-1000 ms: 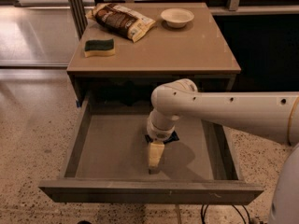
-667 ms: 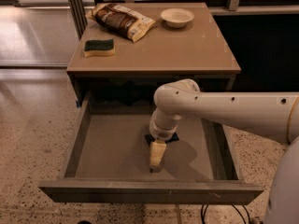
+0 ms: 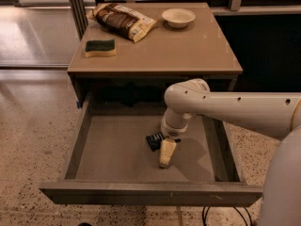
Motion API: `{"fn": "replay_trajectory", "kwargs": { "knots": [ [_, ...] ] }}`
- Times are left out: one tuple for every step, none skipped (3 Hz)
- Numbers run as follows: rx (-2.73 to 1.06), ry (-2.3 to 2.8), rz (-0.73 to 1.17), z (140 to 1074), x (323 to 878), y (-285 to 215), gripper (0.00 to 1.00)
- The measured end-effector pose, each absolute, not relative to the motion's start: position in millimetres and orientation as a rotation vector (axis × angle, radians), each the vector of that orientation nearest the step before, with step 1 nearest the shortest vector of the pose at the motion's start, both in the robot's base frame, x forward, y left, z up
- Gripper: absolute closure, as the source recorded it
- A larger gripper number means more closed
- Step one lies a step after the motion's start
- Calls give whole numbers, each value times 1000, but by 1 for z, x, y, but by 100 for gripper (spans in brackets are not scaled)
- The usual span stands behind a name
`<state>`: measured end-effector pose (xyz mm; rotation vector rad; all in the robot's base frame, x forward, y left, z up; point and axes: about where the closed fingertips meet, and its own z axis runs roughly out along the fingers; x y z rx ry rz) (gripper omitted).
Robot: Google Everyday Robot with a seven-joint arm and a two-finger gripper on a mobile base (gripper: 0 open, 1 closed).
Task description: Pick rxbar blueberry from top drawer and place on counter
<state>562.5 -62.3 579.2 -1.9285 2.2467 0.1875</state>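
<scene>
The top drawer (image 3: 84,140) is pulled open below the counter (image 3: 188,51). My gripper (image 3: 166,158) hangs from the white arm and reaches down inside the drawer, its tip at the drawer's bottom near the middle. The rxbar blueberry (image 3: 153,141), dark navy with white lettering, shows partly just left of the gripper's finger, which hides the rest of it. The bar is not held and only lies beside the gripper.
On the counter lie a green-and-yellow sponge (image 3: 100,47) at the left, a brown-and-cream snack bag (image 3: 123,20) at the back and a white bowl (image 3: 178,17) at the back right. My white arm crosses the drawer's right side. Speckled floor surrounds the cabinet.
The gripper has shifted slightly right and back inside the drawer. The dark bar now shows more at its left side.
</scene>
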Motion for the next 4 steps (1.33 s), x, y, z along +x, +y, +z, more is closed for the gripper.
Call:
{"fn": "replay_trajectory", "kwargs": {
  "knots": [
    [-1929, 2247, 187, 579, 563, -62, 18],
    [-1929, 2247, 188, 579, 563, -62, 41],
    [-1929, 2247, 188, 579, 562, -62, 65],
    [-1929, 2247, 188, 579, 562, -62, 88]
  ]
}}
